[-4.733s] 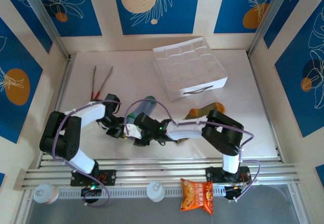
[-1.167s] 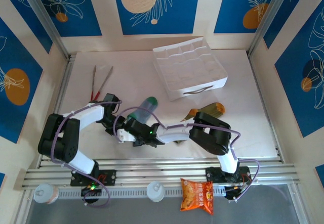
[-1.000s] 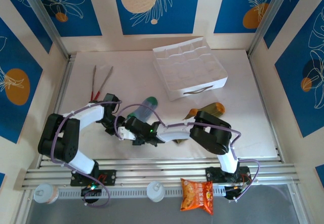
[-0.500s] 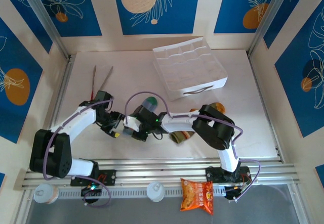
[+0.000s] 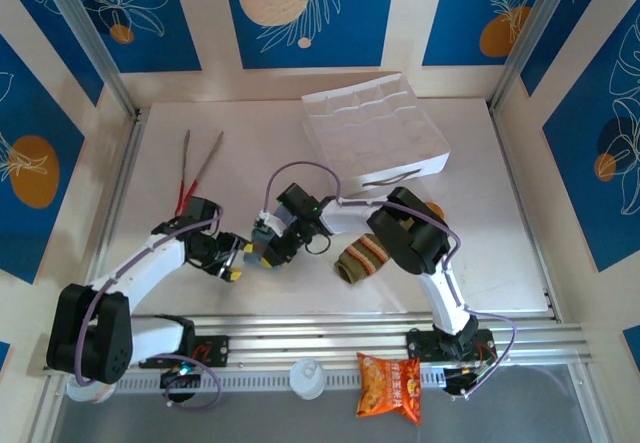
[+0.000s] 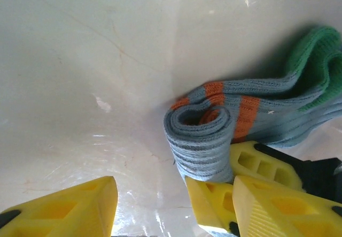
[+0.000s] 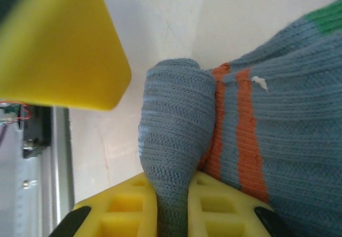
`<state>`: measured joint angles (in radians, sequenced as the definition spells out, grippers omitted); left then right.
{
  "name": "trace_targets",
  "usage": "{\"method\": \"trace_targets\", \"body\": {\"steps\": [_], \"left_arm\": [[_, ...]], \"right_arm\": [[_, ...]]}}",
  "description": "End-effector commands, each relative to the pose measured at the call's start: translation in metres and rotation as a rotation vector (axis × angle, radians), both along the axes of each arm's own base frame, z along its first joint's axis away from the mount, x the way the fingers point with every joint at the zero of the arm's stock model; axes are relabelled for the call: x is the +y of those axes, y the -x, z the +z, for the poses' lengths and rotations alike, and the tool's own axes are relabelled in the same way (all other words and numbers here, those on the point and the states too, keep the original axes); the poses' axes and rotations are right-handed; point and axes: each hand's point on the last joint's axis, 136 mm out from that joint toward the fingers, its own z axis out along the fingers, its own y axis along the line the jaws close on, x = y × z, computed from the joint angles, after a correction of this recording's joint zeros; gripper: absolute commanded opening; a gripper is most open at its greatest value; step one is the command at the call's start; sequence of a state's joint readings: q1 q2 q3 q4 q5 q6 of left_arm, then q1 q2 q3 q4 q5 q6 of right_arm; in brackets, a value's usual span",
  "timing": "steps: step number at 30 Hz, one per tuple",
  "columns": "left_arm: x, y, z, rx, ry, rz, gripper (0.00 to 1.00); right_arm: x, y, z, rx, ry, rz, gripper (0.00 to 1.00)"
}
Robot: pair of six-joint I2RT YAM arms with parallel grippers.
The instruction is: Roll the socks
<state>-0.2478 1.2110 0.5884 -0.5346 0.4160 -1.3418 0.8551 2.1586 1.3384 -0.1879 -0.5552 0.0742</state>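
Note:
The grey sock [image 6: 206, 132] lies on the table with its orange-banded cuff end rolled and its green toe [image 6: 320, 60] at the far end. My right gripper [image 7: 173, 194] is shut on a fold of that grey sock [image 7: 171, 119], left of centre in the top view [image 5: 268, 251]. My left gripper [image 6: 176, 215] stands open just beside the roll, nothing held, and it appears in the top view [image 5: 233, 263]. One of its fingers [image 7: 59, 44] hangs over the sock. The olive-green striped sock [image 5: 365, 260] lies bunched right of the grippers.
A white divided organizer box [image 5: 375, 133] stands at the back centre-right. Red-handled tongs [image 5: 195, 168] lie at the back left. An orange snack packet [image 5: 390, 387] rests off the table's near edge, past the metal rail [image 5: 320, 338].
My left gripper opened and let go of the sock. The right gripper pulled the grey sock toward the back, and its forearm swung off the striped sock.

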Motion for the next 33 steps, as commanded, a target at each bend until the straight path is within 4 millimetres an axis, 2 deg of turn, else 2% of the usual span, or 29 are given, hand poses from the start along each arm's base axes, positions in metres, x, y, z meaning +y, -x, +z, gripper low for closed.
{"method": "trace_targets", "body": {"steps": [1,5,12,15,18,20,24,29,33], "left_arm": [[-0.013,-0.014,0.002,-0.044,0.042,0.003,0.61],[-0.018,-0.017,-0.007,-0.032,0.027,-0.007,0.59],[-0.017,-0.009,-0.026,0.021,-0.018,-0.001,0.46],[-0.014,-0.008,-0.036,0.041,-0.047,0.000,0.33],[-0.005,0.012,-0.049,0.167,-0.119,-0.024,0.12],[-0.001,0.027,-0.054,0.250,-0.148,-0.053,0.04],[0.006,0.044,-0.057,0.333,-0.193,-0.076,0.00],[0.004,0.039,-0.054,0.349,-0.208,-0.089,0.00],[0.003,0.033,-0.049,0.357,-0.226,-0.116,0.00]], "right_arm": [[-0.054,0.042,-0.067,0.306,0.310,-0.047,0.00],[-0.052,0.039,-0.068,0.347,0.310,-0.064,0.00],[-0.048,0.034,-0.069,0.384,0.309,-0.083,0.00],[-0.047,0.033,-0.069,0.376,0.310,-0.080,0.00],[-0.047,0.033,-0.067,0.301,0.317,-0.056,0.07],[-0.044,0.032,-0.059,0.193,0.291,-0.024,0.17],[-0.036,0.025,-0.029,-0.116,0.195,0.019,0.32],[-0.035,0.006,0.013,-0.586,0.121,0.010,0.42],[-0.037,-0.003,0.039,-0.848,0.139,0.013,0.45]]}}
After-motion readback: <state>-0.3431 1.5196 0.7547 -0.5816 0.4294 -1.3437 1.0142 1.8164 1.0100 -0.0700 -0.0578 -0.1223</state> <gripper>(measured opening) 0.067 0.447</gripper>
